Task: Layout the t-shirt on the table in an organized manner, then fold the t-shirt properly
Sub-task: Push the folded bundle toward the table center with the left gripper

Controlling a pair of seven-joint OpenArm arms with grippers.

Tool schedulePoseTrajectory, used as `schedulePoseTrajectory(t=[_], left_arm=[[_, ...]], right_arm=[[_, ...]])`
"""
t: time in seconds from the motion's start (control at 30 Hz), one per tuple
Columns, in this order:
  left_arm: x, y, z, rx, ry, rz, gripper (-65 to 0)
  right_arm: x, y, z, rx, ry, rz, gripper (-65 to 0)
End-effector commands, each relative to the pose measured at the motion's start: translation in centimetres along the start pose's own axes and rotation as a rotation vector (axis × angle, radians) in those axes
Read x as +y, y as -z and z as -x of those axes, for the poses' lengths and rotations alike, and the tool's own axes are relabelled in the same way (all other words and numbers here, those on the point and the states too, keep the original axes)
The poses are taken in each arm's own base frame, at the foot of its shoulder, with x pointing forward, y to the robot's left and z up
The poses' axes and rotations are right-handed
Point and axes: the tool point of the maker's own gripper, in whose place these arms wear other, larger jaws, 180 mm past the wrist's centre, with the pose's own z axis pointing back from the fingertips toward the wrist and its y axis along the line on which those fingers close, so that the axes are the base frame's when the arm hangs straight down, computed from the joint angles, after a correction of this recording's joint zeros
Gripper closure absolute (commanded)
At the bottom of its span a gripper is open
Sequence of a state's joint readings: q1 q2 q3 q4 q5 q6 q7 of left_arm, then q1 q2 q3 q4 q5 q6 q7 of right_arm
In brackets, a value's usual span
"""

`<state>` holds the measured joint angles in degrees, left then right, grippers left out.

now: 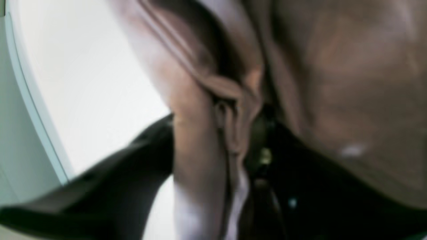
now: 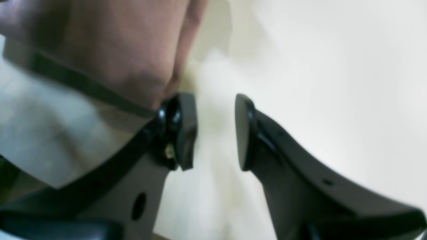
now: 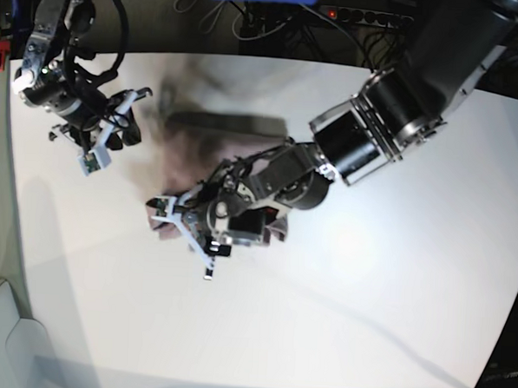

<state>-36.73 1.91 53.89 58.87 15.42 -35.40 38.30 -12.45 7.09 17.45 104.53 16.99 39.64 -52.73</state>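
Two arms over the table (image 3: 385, 279) and we're mostly looking at blur, so bear with us. The right gripper (image 2: 215, 131) is the easy one: in its wrist view the two black pads stand clearly apart with only pale tabletop showing through the gap, nothing between them. The t-shirt (image 2: 110, 43) sits just off to the side of that pincer's one finger, a mauve-pink fold brushing up against the back of the pad, but whether it actually touches we can't say, the cloth is smeared. From the base view the right gripper (image 3: 115, 126) hovers beside the far edge of the cloth, off by the table's corner. The left gripper (image 3: 201, 230) is the messy one. It's down low, right on top of the bunched shirt (image 3: 245, 137), which spreads out behind it toward the other arm as a smeared pinkish patch. In the left wrist view the t-shirt (image 1: 333, 76) fills most of the picture, with a hemmed fold (image 1: 213, 86) draped down over the dark fingers (image 1: 110, 186) and bits of white table (image 1: 86, 83) off to one side. Fabric lies between and across those fingers, but we honestly can't tell if that pincer is clamped on it or standing loose around it.
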Motion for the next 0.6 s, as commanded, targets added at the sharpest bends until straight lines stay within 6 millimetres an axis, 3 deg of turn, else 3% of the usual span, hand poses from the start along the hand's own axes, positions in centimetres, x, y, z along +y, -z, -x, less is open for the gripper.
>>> schedulePoseTrajectory(t=[0.0,0.17,0.37,0.57], left_arm=[[2.3,-0.8,-1.0,-0.026,0.006,-0.050,-29.1],[2.6,-1.0,-1.0,-0.030,0.003,-0.061,-37.2],[5.5,-2.1,-0.4,-0.056,-0.106,-0.112,-38.2],[8.4,-4.3,-1.7,-0.117,-0.122,-0.191,-38.2]], right_arm=[[-0.1,-0.4,-1.3,-0.048,-0.015,-0.001,-21.2],[-0.1,-0.4,-1.3,-0.048,-0.015,-0.001,-21.2],[0.1,-0.5,-0.6,-0.033,-0.010,-0.006,-21.2],[0.5,-0.5,0.1,-0.017,-0.008,-0.016,-21.2]])
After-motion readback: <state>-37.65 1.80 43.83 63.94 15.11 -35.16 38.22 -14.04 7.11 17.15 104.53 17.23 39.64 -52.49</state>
